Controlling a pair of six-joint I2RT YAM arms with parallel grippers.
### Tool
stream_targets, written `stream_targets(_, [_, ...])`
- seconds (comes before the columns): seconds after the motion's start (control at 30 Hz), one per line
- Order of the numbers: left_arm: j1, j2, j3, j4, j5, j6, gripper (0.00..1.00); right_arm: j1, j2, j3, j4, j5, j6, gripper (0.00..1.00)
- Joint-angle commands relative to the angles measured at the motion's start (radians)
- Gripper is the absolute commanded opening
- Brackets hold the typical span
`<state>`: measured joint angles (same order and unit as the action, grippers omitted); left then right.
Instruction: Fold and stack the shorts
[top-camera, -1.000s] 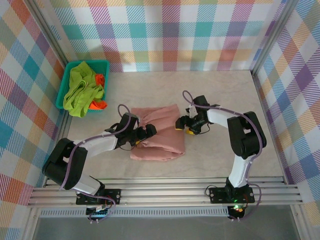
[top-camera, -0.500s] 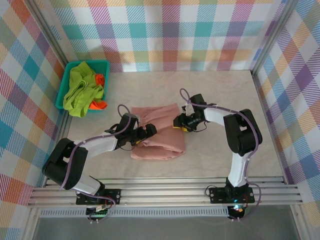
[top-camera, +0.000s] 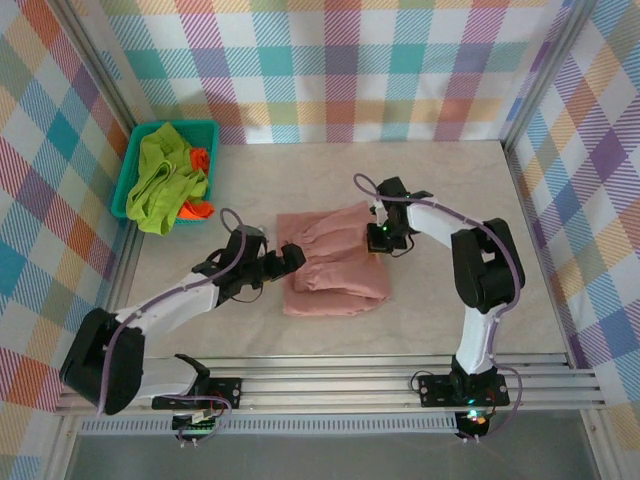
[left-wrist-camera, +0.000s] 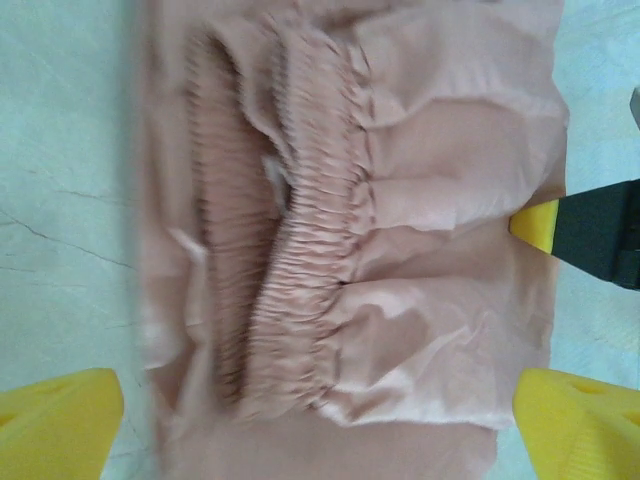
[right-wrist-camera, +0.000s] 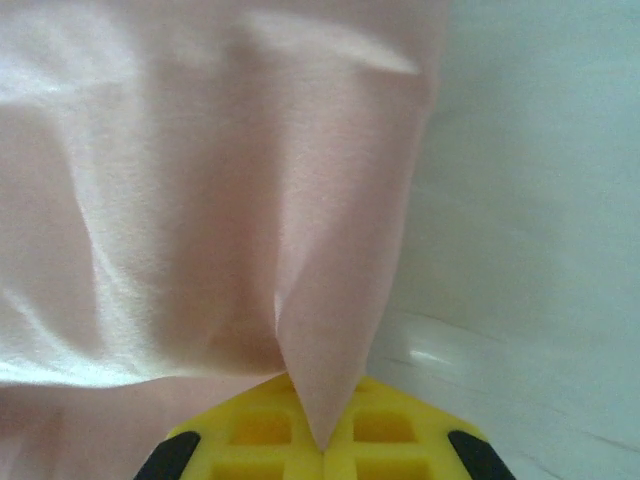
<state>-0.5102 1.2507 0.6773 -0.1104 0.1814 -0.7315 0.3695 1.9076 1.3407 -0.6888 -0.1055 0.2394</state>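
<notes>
The right end effector (right-wrist-camera: 322, 448) is pinching a fold of the pink shorts (top-camera: 335, 275), which are lying mid-desk (top-camera: 450, 185). The left end effector (top-camera: 292, 258) is hovering wide open at their nine o'clock edge. Green shorts (top-camera: 160, 182) and orange shorts (top-camera: 200, 160) are sitting in the teal basket (top-camera: 178, 127) at ten o'clock.

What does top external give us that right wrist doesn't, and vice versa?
Top external: teal basket holding the lime green shorts and orange shorts, plus the left claw open at the left edge of the pink shorts. Right wrist: close-up of the right claw shut on a pinched fold of cloth. Both: the pink shorts lying on the pale table.
</notes>
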Motion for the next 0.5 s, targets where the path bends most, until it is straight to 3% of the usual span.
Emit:
stream_targets(0.0, [-0.002,-0.058,0.036,-0.093,-0.050,0.036,1.00,-0.041,-0.067,0.051,-0.215,0.329,-0.125,0.00])
stream_targets(0.13, [0.004,-0.087,0.033,-0.100,-0.053,0.041,1.00,-0.109,-0.082,0.060,-0.259,0.533,-0.210,0.00])
stream_targets(0.47, [0.027,-0.074,0.024,-0.080,-0.032,0.054,1.00,-0.295,-0.093,0.037,-0.199,0.830,-0.432,0.00])
